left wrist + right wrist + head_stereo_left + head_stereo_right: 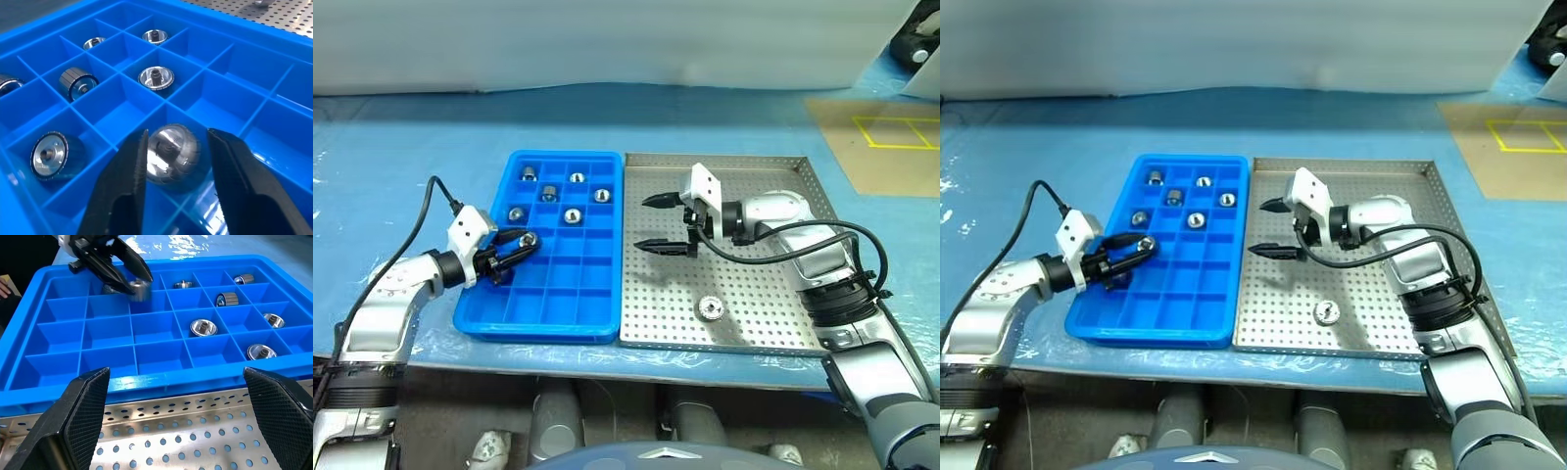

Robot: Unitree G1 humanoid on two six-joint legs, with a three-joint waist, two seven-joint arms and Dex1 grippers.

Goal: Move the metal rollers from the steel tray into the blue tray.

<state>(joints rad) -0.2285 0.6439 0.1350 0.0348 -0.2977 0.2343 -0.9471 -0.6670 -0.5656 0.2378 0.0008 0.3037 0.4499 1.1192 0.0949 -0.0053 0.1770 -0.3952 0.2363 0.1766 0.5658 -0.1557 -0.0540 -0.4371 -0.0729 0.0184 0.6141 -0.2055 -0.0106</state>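
Note:
The blue tray (pixel 540 330) lies left of the steel tray (pixel 759 294), their rims touching. Several metal rollers (pixel 572 216) sit in separate compartments at the blue tray's far end. My left gripper (pixel 527 241) is shut on one metal roller (pixel 171 154), held just above the compartments by the tray's left side. My right gripper (pixel 642 222) hovers open and empty over the steel tray's left part, pointing toward the blue tray. One roller (pixel 710 309) lies on the steel tray's perforated floor near its front edge.
Both trays rest on a table covered in blue sheeting (pixel 421 127). A brown board with yellow tape lines (pixel 891 137) lies at the far right. Black cables (pixel 783 257) trail from both wrists. The table's front edge (pixel 607 357) runs just below the trays.

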